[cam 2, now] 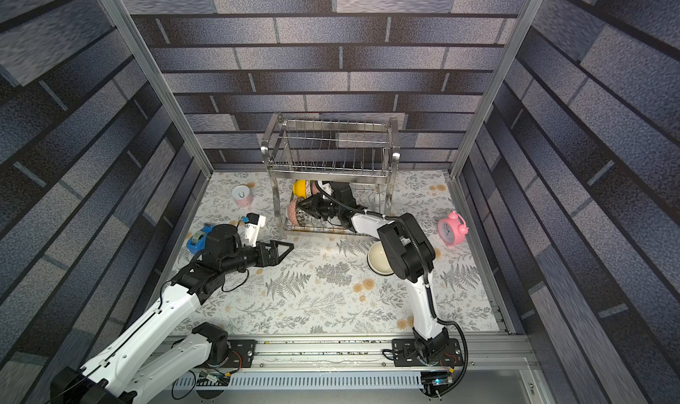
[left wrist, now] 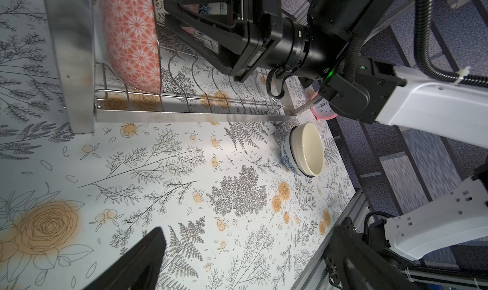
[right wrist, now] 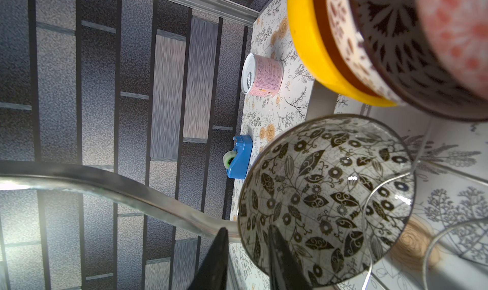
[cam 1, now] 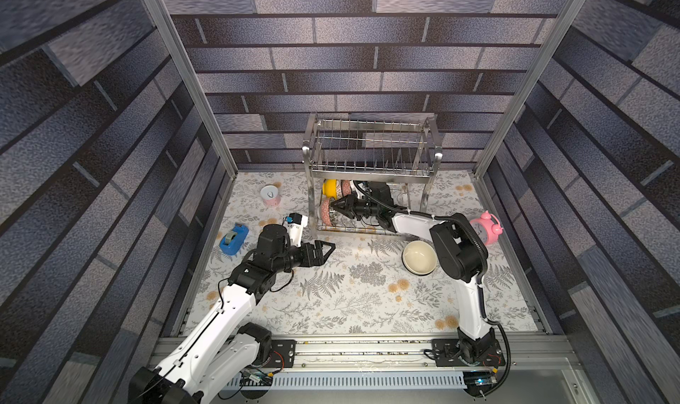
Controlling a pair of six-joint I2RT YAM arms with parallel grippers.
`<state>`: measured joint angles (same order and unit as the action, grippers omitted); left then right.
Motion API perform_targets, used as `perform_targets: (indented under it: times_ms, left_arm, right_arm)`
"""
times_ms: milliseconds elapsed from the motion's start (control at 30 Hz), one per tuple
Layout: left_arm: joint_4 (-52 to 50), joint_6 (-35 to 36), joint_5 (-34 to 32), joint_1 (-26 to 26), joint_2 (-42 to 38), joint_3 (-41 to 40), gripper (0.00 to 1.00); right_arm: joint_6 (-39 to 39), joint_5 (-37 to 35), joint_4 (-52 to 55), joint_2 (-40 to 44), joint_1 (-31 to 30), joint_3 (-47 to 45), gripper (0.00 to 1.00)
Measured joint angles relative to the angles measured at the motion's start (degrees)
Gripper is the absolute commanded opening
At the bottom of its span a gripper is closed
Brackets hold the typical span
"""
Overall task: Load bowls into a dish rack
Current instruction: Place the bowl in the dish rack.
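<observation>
The dish rack (cam 1: 371,170) stands at the back of the table. On edge in its lower tier are a yellow bowl (right wrist: 311,37), a dark flower-patterned bowl (right wrist: 390,37), a pink patterned bowl (left wrist: 132,37) and a leaf-patterned bowl (right wrist: 330,196). My right gripper (right wrist: 248,229) reaches into that tier, slightly open. One finger is inside the leaf bowl's rim and the other outside, with a gap showing. A cream bowl (cam 1: 419,257) nested in a blue-and-white bowl sits upright on the table by the right arm. My left gripper (cam 1: 325,249) hovers open and empty over the table, left of the rack.
A pink-and-white can (cam 1: 271,196) and a blue tape dispenser (cam 1: 234,238) lie left of the rack. A pink alarm clock (cam 1: 485,227) stands at the right. The rack's upper tier holds nothing. Metal frame rails edge the table.
</observation>
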<state>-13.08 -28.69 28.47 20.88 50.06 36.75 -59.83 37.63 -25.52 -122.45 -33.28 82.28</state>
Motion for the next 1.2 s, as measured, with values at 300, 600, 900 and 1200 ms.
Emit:
perform_targets:
  times_ms: [300,600,900,1200]
  left_arm:
    - [-0.9,0.2,0.0,-0.7,0.3,0.6,1.00]
    - [-1.1,0.1,0.0,-1.0,0.3,0.6,1.00]
    - [1.1,-0.3,0.3,-1.2,2.7,0.6,1.00]
    - [2.4,-0.2,3.1,-0.6,7.1,1.2,1.00]
  right_arm:
    - [2.1,-0.5,0.9,6.9,0.0,-6.8,0.50]
    - [6.1,-1.7,2.1,16.5,0.0,-15.9,0.72]
    - [13.9,-5.4,10.4,27.8,-0.1,-25.6,0.82]
    - [24.4,-12.0,23.6,35.5,-2.7,-27.3,0.94]
